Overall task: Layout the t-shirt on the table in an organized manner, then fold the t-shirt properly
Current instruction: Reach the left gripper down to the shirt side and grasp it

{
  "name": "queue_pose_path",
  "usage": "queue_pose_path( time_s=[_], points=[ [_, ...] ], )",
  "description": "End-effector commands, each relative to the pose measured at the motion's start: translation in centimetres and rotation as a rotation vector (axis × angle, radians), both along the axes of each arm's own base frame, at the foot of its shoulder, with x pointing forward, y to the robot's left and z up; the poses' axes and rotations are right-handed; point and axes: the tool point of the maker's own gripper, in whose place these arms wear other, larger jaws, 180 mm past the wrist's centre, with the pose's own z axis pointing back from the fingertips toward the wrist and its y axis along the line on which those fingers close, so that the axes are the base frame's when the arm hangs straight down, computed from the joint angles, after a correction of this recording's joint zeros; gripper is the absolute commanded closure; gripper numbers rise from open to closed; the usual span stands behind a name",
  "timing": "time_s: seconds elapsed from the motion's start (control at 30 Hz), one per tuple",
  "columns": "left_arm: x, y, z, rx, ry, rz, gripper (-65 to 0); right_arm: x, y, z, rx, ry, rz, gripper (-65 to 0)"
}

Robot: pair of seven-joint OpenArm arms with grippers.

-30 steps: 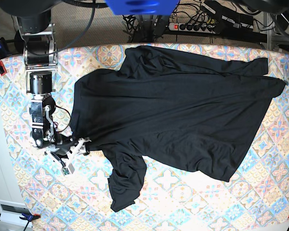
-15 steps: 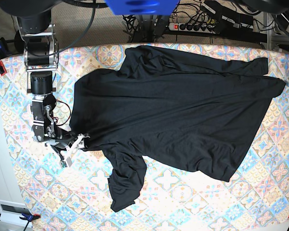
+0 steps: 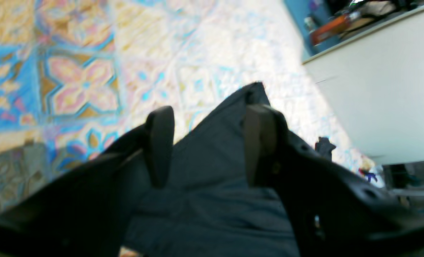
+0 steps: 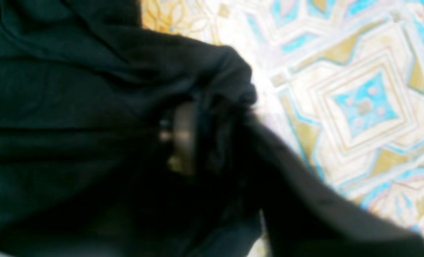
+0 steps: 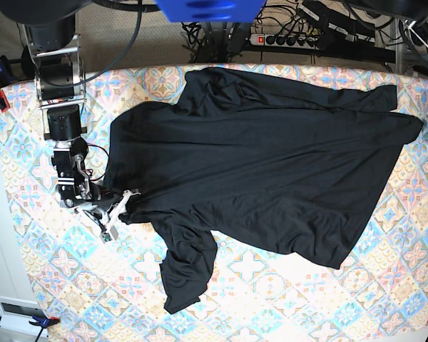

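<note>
**T-shirt spread across the patterned table, right claw at its left edge**

T-shirt point(image 5: 264, 157) fabric, plain black, covers most of the table point(image 5: 285, 292) in the base view, running from a rounded left edge to a pointed corner near the table's right side. One long sleeve hangs down toward the near edge, bunched and creased at its end; the upper part lies in loose folds along the far side.

At the left of the base view, the right arm reaches down along the table's side, and the right gripper point(image 5: 118, 206) sits at the shirt's left edge, where that edge meets the sleeve. In the right wrist view the black cloth is gathered into a lump around the right gripper's fingers point(image 4: 183, 142), and a fold wraps over them; the picture is blurred, but the claw appears pinched onto the shirt's edge, with the pastel tile pattern of the tablecloth bright just beside it.

The left gripper point(image 3: 208, 142) shows only in the left wrist view. Its two dark fingers point(image 3: 160, 142) stand apart, about half open, with a pointed tip of the black shirt lying on the tablecloth between and beyond them. Neither finger clearly touches the cloth. A white cabinet point(image 3: 379, 89) stands off past the table's edge.
</note>
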Motion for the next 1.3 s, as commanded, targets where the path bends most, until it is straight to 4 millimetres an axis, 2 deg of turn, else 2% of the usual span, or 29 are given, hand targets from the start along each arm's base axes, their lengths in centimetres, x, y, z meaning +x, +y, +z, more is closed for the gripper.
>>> queue_pose_path(
  time_s=[0.0,0.03,0.1,0.27,0.3,0.43,0.5,0.67,0.83,0.9,0.93,1.03,1.13,1.27],
  points=[
    [0.7,0.7,2.4,0.049,-0.045,0.0,-30.3,1.0,-0.2,1.4,0.001,-0.041,0.006,-1.7],
    [0.8,0.8,2.5,0.056,-0.046,0.004,-30.3,1.5,0.1,2.1,0.01,-0.074,0.01,0.0],
    [1.3,0.9,2.8,0.069,-0.05,0.009,-30.3,2.2,0.5,3.1,0.019,-0.117,0.019,-1.4],
    [3.3,-0.7,1.2,0.093,-0.002,-0.029,-30.3,2.8,-0.3,4.0,0.021,-0.146,-0.002,0.0],
    [3.8,-1.1,0.9,0.104,0.013,-0.041,-30.3,3.0,-0.8,4.4,0.031,-0.156,-0.022,0.0],
    [5.5,-2.4,-0.2,0.111,0.028,-0.046,-30.3,5.8,-3.4,8.6,0.064,-0.254,-0.116,0.0],
    [6.4,-2.8,-0.5,0.123,0.037,-0.037,-30.3,6.5,-4.6,9.7,0.02,-0.278,-0.129,0.0],
    [9.6,-5.2,-1.2,0.225,0.106,-0.103,-30.3,7.8,-7.3,11.8,-0.143,-0.333,-0.134,0.0],
    [13.0,-7.9,-0.7,0.313,0.059,-0.14,-30.3,7.9,-8.7,11.9,-0.266,-0.35,-0.113,-0.2],
    [15.3,-10.4,-0.6,0.372,0.049,-0.193,-30.3,7.8,-8.8,11.8,-0.277,-0.345,-0.111,-1.8],
    [16.3,-11.5,-1.1,0.385,0.051,-0.216,-30.5,7.7,-8.8,11.7,-0.277,-0.342,-0.11,-3.8],
    [19.4,-13.1,-1.6,0.414,0.058,-0.236,-30.5,7.3,-8.8,11.3,-0.286,-0.32,-0.109,-10.6],
    [22.5,-14.7,-3.2,0.389,0.099,-0.258,-30.5,6.2,-8.8,10.8,-0.311,-0.297,-0.102,-16.6],
    [26.5,-17.1,-4.3,0.365,0.111,-0.268,-30.5,5.3,-8.3,11.3,-0.337,-0.319,-0.084,-17.3]
  ],
)
